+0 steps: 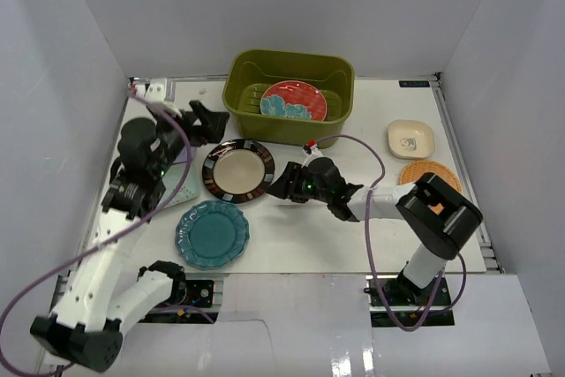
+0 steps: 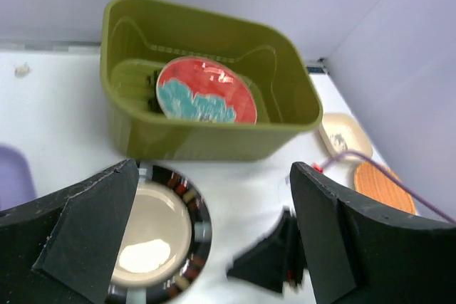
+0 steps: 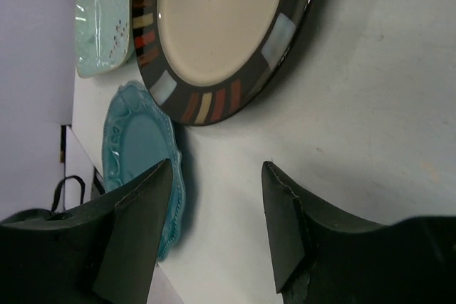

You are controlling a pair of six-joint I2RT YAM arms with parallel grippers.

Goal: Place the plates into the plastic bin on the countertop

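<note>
The right arm lies low, the right end effector (image 1: 282,184) released beside the black-rimmed plate (image 1: 237,171). The left end effector (image 1: 207,121), also released, faces the bin (image 1: 282,130).

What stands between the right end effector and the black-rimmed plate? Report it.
Nothing visible does. The right end effector is open and faces the black-rimmed plate, with only bare countertop between them.

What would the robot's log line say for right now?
bin: red-teal plate inside | left pincer: open, facing bin | right pincer: open, beside black-rimmed plate
</note>
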